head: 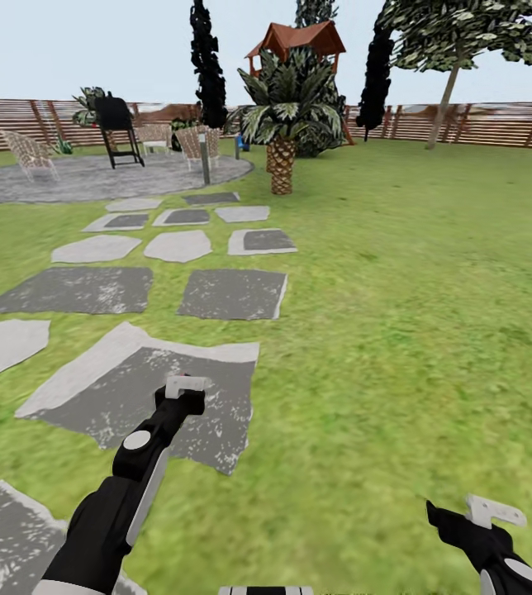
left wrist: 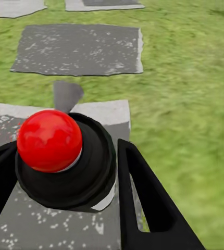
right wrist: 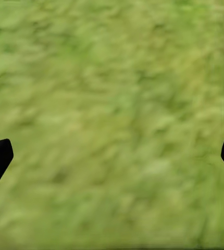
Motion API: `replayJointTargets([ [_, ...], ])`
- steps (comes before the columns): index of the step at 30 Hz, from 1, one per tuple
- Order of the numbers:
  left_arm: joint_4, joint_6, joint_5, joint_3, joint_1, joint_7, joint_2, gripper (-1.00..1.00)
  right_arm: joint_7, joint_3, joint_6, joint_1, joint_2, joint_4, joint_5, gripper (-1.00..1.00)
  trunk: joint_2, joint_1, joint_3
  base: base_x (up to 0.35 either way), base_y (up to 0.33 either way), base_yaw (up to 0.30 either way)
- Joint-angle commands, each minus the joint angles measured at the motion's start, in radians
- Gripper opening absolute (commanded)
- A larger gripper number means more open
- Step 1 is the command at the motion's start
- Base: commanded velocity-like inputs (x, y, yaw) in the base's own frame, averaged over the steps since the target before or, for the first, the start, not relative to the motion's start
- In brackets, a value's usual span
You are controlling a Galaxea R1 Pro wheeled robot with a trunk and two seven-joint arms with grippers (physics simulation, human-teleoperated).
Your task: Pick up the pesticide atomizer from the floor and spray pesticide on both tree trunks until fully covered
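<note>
One atomizer (left wrist: pixel 65 156) logged: black-bodied, red ball cap, seated between the fingers of my left gripper (head: pixel 185 390). In the left wrist view the dark fingers (left wrist: pixel 143 198) flank the body on both sides, so I record that tool as clenched on the sprayer. In the head view it hangs over the nearest stone slab (head: pixel 146 392).

One right gripper (right wrist: pixel 112 156): fingertips spread wide at the frame edges over bare grass, nothing between them. Released, idle.

One tree (head: pixel 464 33) of the target kind, with a leaning pale trunk (head: pixel 445 107), far beyond the slab and off to its right, close to the fence (head: pixel 481 122). I see no second such tree. One short palm (head: pixel 282 116) and dark narrow conifers (head: pixel 206 58) stand beyond the slab too; not targets.

Risks, as I judge them:
- Grip sits on a rounded body; the sprayer could rotate or slip during a long drive, leaving the nozzle pointing away. I cannot tell which way the nozzle faces now.
- Mistaking the palm, nearer than the tree, for a target.
- Spraying from too far off, or from one side only, leaving the trunk partly uncovered.
- Wheels catching a slab edge and jolting the arm.
</note>
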Motion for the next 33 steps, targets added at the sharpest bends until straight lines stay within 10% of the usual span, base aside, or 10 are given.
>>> replayJointTargets([
  [1,0.000,0.000,0.000,0.000,0.000,0.000,0.000,-1.00,0.000,0.000,0.000,0.000,0.000,0.000,0.000,1.00,0.000,0.000,0.001,0.000,0.000,-0.259],
  [33,0.000,0.000,0.000,0.000,0.000,-0.001,0.000,-1.00,0.000,0.000,0.000,0.000,0.000,0.000,0.000,1.00,0.002,-0.004,0.051,0.000,0.000,-0.259],
])
